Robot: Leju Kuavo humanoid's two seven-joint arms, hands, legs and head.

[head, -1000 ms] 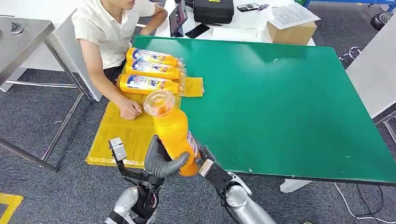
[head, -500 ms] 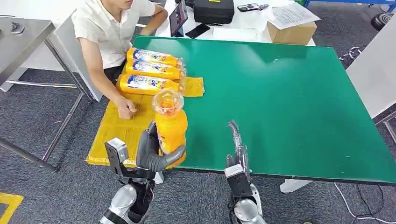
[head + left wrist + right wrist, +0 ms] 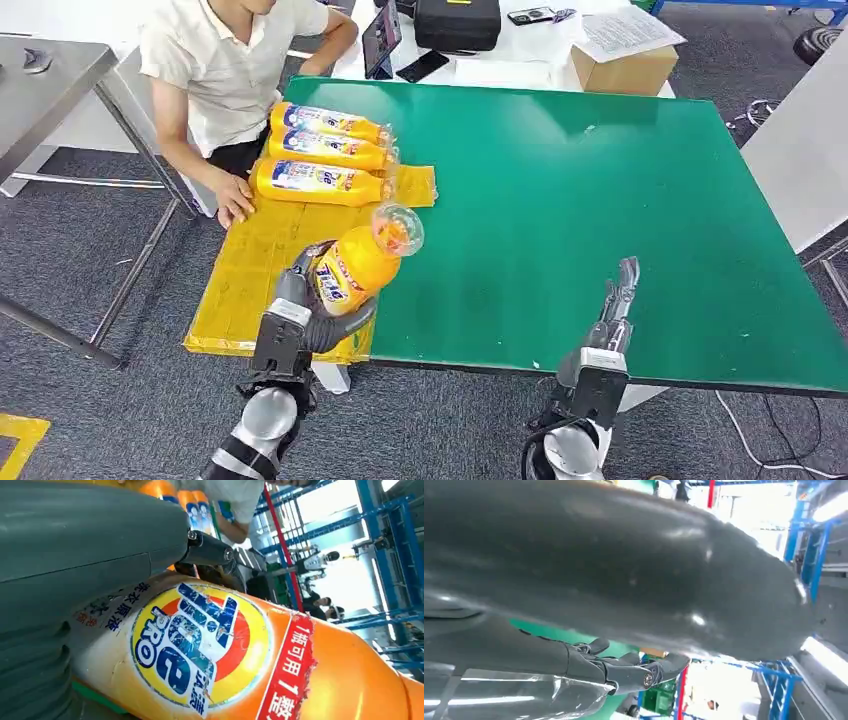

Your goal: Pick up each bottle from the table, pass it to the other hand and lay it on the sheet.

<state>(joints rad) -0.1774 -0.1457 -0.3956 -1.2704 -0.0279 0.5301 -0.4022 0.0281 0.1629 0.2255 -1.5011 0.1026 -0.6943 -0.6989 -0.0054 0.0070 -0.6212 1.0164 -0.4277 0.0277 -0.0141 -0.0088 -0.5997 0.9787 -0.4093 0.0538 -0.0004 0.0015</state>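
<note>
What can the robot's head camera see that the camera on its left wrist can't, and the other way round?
The head view alone takes in most of the green table, most of the yellow sheet, the empty right hand and the black case. The left wrist view alone gives the blue and red round label up close, with its lettering, and blue framework behind. Both show the left hand gripping the tilted orange plastic bottle, three more orange bottles lying together, and a person in a pale shirt.

Grey carpet floor (image 3: 120, 420) surrounds a green table (image 3: 620, 200), with a white desk (image 3: 520, 60) and cardboard box (image 3: 625, 70) behind
</note>
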